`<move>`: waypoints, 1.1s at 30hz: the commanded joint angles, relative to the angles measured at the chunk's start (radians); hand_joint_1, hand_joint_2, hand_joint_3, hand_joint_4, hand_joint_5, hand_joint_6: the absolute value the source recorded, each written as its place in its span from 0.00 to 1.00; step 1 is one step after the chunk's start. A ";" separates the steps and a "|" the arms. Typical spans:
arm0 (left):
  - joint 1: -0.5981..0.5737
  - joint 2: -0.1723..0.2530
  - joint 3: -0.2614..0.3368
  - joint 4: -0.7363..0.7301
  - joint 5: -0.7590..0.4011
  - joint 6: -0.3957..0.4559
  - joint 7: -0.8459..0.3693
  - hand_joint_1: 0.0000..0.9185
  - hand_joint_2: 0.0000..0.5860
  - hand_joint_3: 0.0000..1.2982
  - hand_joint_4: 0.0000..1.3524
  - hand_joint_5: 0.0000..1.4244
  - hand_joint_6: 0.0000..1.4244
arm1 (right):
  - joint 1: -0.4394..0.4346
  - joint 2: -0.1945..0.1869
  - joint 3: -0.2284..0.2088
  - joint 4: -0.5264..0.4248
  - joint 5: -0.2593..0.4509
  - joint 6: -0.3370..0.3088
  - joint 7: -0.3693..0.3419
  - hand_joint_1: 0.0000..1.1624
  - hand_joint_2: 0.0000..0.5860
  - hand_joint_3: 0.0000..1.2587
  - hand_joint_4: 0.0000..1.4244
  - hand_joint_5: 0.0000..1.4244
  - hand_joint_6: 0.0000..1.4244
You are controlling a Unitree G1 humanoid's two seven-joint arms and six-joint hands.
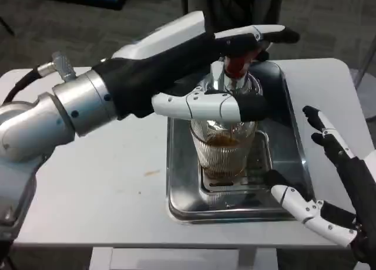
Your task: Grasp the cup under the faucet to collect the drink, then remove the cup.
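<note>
A ribbed clear glass cup (223, 149) stands on the drip grate under the faucet, part full of brown drink (222, 142). My left hand (194, 58) reaches in from the left. Its upper fingers (258, 33) lie over the red faucet handle (236, 64), and its thumb (200, 105) crosses in front just above the cup's rim. My right hand (346, 182) is open at the lower right beside the tray. Its fingers are spread, and it stays apart from the cup.
The cup and the chrome faucet body (218, 76) stand in a steel tray (176, 164) on the white table (106, 182). The table's right edge runs close behind my right hand. Dark floor lies beyond the far edge.
</note>
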 commanded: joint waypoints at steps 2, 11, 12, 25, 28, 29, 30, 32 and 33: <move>0.036 0.034 -0.011 0.008 0.015 0.021 -0.042 0.00 0.07 0.11 0.06 0.13 0.08 | -0.020 0.025 0.027 0.039 -0.010 -0.002 -0.030 0.43 0.47 0.04 0.03 0.06 0.06; 0.036 0.046 -0.007 -0.017 0.007 0.039 -0.043 0.00 0.07 0.10 0.06 0.12 0.08 | -0.070 0.055 0.055 0.092 -0.008 0.006 -0.053 0.43 0.47 0.03 0.02 0.05 0.09; 0.036 0.047 -0.006 -0.019 0.006 0.041 -0.042 0.00 0.07 0.10 0.06 0.12 0.08 | -0.075 0.058 0.056 0.099 -0.003 0.006 -0.055 0.43 0.47 0.03 0.02 0.05 0.09; 0.045 0.066 0.000 -0.057 -0.005 0.069 -0.043 0.00 0.07 0.10 0.06 0.12 0.08 | -0.151 0.077 0.083 0.203 0.043 -0.035 -0.090 0.49 0.40 0.00 0.00 0.06 0.13; 0.048 0.069 0.001 -0.066 -0.007 0.075 -0.043 0.00 0.07 0.10 0.06 0.12 0.08 | -0.163 0.078 0.088 0.217 0.042 -0.036 -0.099 0.50 0.40 0.00 0.00 0.06 0.13; 0.049 0.070 0.002 -0.070 -0.007 0.077 -0.043 0.00 0.07 0.10 0.06 0.12 0.08 | -0.166 0.080 0.089 0.225 0.044 -0.040 -0.105 0.50 0.39 0.00 0.00 0.06 0.13; 0.050 0.072 0.003 -0.073 -0.008 0.080 -0.044 0.00 0.07 0.10 0.06 0.12 0.08 | -0.170 0.081 0.090 0.232 0.048 -0.044 -0.110 0.50 0.39 0.00 0.00 0.06 0.13; 0.052 0.075 0.004 -0.080 -0.009 0.085 -0.044 0.00 0.07 0.10 0.06 0.12 0.08 | -0.177 0.084 0.093 0.243 0.050 -0.048 -0.118 0.52 0.39 0.00 0.00 0.06 0.14; 0.053 0.076 0.004 -0.084 -0.009 0.087 -0.044 0.00 0.07 0.10 0.06 0.12 0.08 | -0.180 0.084 0.095 0.246 0.051 -0.048 -0.120 0.52 0.39 0.00 0.00 0.06 0.14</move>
